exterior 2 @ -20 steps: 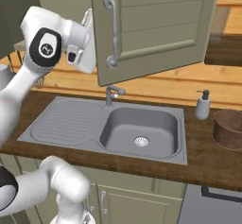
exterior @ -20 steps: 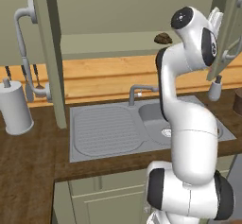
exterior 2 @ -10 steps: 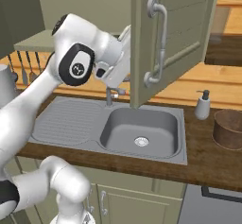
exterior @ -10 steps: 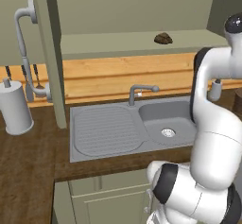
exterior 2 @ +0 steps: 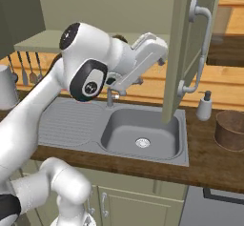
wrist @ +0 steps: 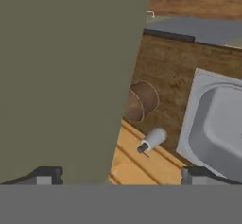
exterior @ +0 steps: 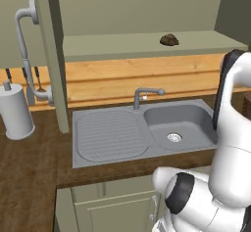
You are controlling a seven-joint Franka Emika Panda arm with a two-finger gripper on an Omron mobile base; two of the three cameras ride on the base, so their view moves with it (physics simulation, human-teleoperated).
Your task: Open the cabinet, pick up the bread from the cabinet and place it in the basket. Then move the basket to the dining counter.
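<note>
While the sage-green wall cabinet (exterior 2: 190, 53) stands swung open above the grey sink (exterior 2: 143, 134), the small dark bread (exterior: 169, 39) is seen on its shelf. Beside the door, the hand (wrist: 118, 176) is spread wide, well apart from the bread; the round brown basket (exterior 2: 231, 129) sits right of the sink.

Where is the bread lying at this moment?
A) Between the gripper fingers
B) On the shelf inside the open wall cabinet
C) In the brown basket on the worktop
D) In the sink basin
B: the small dark bread lies on the bare shelf of the cabinet, whose doors stand open, far from the basket and above the sink.
</note>
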